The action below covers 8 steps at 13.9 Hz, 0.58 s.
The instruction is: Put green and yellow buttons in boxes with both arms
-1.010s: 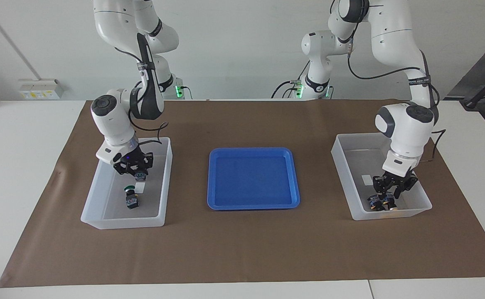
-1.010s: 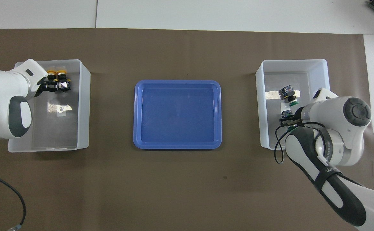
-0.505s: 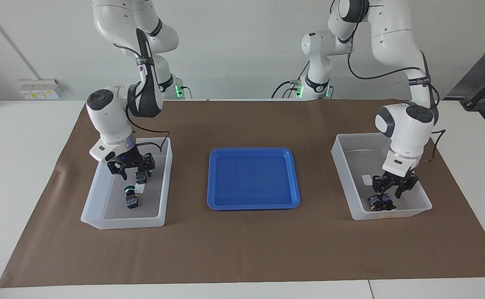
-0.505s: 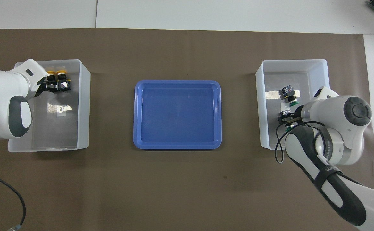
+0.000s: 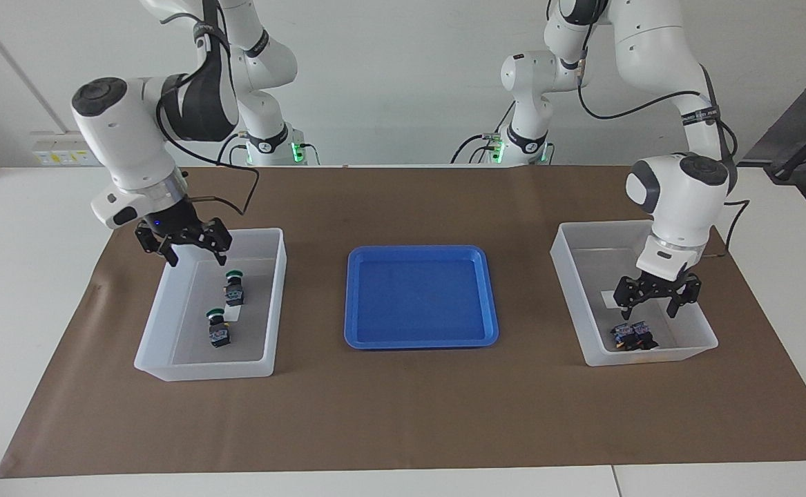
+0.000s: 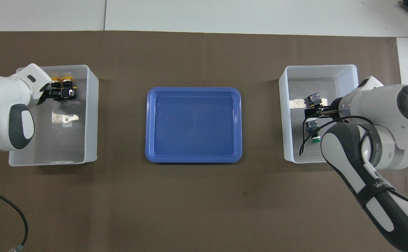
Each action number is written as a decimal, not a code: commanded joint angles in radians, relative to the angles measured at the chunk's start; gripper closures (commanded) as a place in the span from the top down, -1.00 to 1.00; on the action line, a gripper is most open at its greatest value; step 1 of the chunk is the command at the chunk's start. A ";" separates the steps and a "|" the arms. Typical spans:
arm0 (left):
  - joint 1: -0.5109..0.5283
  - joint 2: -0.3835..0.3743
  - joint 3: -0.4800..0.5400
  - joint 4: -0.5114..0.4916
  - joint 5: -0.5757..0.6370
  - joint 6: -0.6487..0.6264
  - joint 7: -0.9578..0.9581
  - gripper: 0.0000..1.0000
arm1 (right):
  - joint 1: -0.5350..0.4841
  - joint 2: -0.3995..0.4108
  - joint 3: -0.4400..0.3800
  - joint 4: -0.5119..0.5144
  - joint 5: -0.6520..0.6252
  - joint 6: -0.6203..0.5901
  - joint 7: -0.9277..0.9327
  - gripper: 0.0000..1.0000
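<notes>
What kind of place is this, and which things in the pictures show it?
Probably a robotics lab: two white arms stand at a white table covered by brown paper, with two translucent boxes and a blue tray laid out for a sorting trial.

Two green-capped buttons [image 5: 235,288] [image 5: 218,328] found lying on their sides, apart, inside translucent white box [image 5: 161,324] at right arm's end; one at 12 o'clock of the other on the facing view. Two yellow-capped buttons [image 6: 56,81] [image 6: 66,80] lying touching, side by side, in matching box [image 5: 572,276] at left arm's end.
</notes>
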 commanded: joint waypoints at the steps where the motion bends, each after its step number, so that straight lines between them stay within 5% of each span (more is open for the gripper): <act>1: -0.042 -0.107 0.011 -0.033 0.018 -0.125 -0.003 1.00 | -0.022 -0.018 0.005 0.117 -0.038 -0.198 0.024 1.00; 8: -0.085 -0.304 0.004 -0.047 0.018 -0.363 -0.031 1.00 | -0.127 -0.058 0.050 0.257 -0.069 -0.413 0.013 1.00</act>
